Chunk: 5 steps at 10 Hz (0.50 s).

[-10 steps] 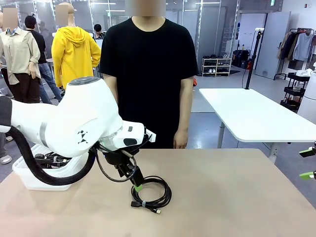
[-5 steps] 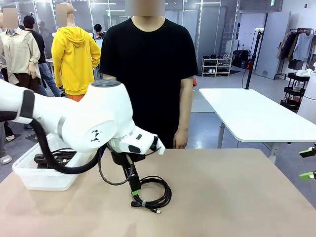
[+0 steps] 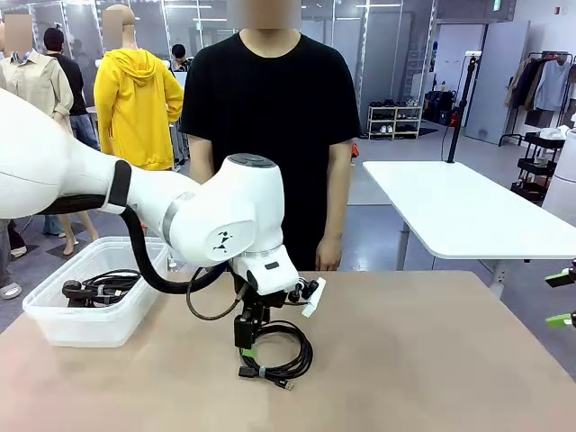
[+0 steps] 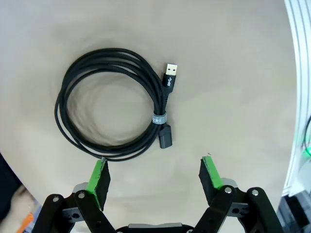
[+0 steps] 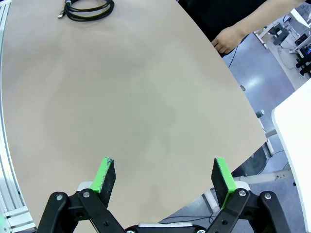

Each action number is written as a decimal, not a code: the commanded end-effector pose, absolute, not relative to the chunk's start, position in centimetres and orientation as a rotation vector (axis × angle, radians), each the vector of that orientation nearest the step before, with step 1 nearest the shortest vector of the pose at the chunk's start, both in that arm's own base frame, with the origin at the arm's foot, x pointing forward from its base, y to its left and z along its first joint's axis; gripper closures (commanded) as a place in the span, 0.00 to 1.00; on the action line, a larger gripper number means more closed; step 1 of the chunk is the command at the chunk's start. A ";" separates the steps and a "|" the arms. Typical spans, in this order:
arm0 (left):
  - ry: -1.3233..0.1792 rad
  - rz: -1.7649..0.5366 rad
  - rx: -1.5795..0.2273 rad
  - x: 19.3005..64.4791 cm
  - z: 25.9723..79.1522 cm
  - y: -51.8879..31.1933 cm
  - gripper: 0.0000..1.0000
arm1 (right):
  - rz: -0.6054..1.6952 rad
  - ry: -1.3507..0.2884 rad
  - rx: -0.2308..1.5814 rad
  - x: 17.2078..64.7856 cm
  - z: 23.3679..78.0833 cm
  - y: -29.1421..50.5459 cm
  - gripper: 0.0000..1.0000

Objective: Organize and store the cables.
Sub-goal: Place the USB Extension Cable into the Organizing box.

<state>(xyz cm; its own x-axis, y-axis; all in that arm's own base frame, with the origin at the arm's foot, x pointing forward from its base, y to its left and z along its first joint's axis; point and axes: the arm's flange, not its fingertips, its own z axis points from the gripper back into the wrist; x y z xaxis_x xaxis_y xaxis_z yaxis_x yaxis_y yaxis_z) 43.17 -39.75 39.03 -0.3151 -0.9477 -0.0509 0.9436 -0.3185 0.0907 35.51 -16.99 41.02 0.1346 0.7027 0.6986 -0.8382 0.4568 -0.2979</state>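
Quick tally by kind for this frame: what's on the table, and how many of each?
Coiled black cable on the tabletop: 1
Clear plastic bin: 1, with black cables inside, too tangled to count
Total: 2, plus the bin's contents

A person in a black T-shirt (image 3: 270, 117) stands at the far side of the beige surface (image 3: 432, 360). Behind, on the right, there is a white table (image 3: 468, 211), a shoe rack (image 3: 393, 120) and a clothes rail with garments (image 3: 544, 85). The floor (image 3: 373, 229) is grey.
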 end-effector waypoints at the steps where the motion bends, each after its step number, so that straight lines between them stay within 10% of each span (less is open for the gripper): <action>1: 0.000 -1.902 0.099 44.3 38.4 -39.9 0.07 | 1.131 -0.917 0.179 35.7 40.9 -17.1 0.00; 5: 0.012 -1.821 0.089 45.8 34.5 -40.8 0.07 | 1.131 -0.917 0.179 35.7 40.9 -17.1 0.00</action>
